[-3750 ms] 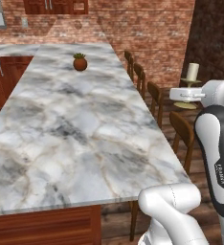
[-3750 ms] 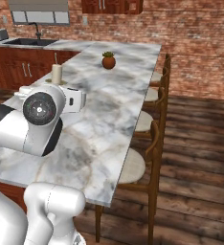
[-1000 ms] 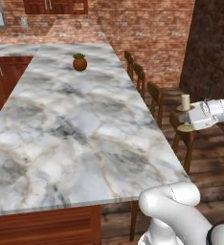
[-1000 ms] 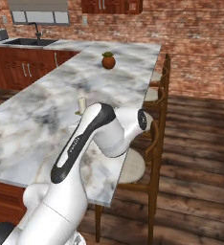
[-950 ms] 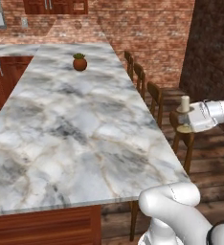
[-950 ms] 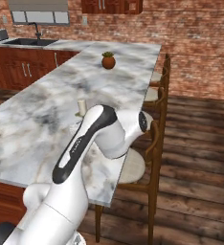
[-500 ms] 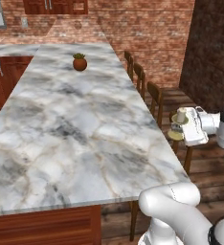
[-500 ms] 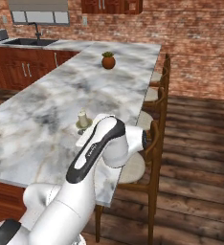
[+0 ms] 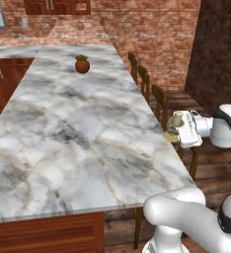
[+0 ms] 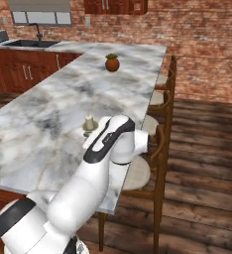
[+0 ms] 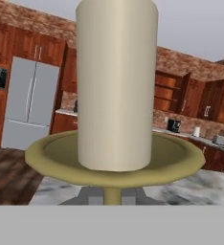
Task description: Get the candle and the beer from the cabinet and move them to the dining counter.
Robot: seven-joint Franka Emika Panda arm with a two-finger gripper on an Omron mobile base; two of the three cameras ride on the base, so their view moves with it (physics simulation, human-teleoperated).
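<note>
The short cream-white candle on its brass-yellow saucer candlestick (image 11: 115,124) sits clamped by its stem in your two-finger gripper (image 9: 179,129), jaws pinched narrow, upright at the right, chair-side edge of the white-grey marble dining counter (image 9: 73,143). Release there and, I judge, it could tip off the rim. At twelve o'clock stands the round brown plant pot (image 9: 82,64).

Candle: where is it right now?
The candle is held upright in the shut gripper at the chair-side edge of the dining counter, far from the plant pot.
</note>
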